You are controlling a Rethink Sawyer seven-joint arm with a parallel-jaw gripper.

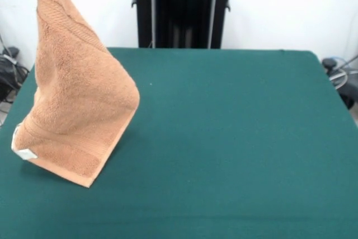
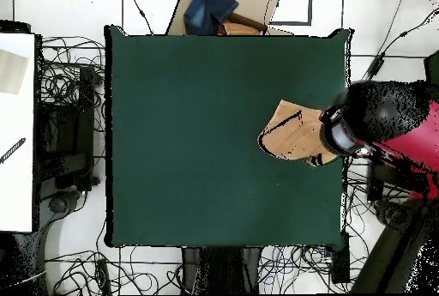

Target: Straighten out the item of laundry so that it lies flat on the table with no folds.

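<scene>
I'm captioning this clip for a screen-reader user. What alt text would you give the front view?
An orange-tan towel hangs from the picture's top left corner, lifted by one corner, and drapes down so its lower edge just meets the green table near the left side. A white tag shows at its lower left edge. The rest of the table is bare green cloth.

A robotics lab or test cell. One large worktop [image 2: 214,121] covered in plain dark green cloth fills the room's middle, and a red and black robot arm [image 2: 386,134] reaches over its 3 o'clock edge in the overhead view. Loose black cables [image 2: 73,78] sprawl across the pale floor on every side. A white bench [image 2: 17,138] stands at 9 o'clock, cardboard with a blue cloth [image 2: 214,5] at 12 o'clock. The front view shows bare white walls [image 1: 279,9] and a black pedestal [image 1: 182,9].
</scene>
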